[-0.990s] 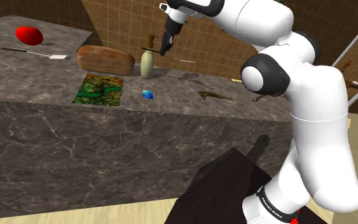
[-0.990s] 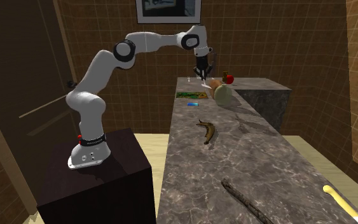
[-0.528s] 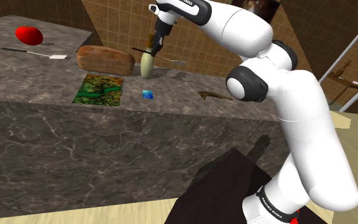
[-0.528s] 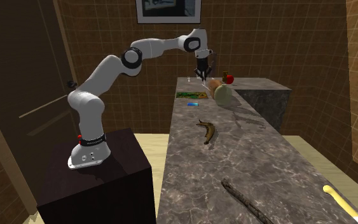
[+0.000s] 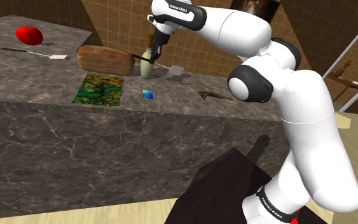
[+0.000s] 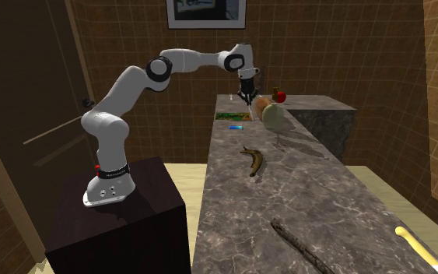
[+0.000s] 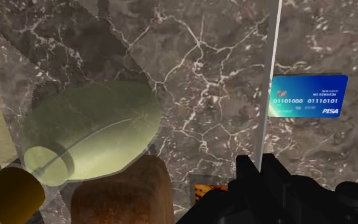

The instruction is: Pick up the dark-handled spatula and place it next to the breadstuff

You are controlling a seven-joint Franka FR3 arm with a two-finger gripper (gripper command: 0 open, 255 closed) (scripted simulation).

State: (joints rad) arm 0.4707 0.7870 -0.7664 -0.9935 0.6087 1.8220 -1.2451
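A brown loaf (image 5: 104,59) is lying on the desk (image 5: 31,79) at the shoulder view's left, with a pale green vase (image 5: 146,67) standing just beside it. In front of the vase the gripper (image 5: 151,55) is clamping the dark-handled spatula (image 5: 175,70), whose white blade is pointing right, tilted down toward the desk.

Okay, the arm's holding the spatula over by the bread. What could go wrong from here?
1. The gripper holds the spatula in front of the pale green bottle. Lowering it here could knock the bottle over.
2. The bottle sits close beside the bread, so little bare counter shows between them. The spatula may well land on one of them instead of next to the bread.
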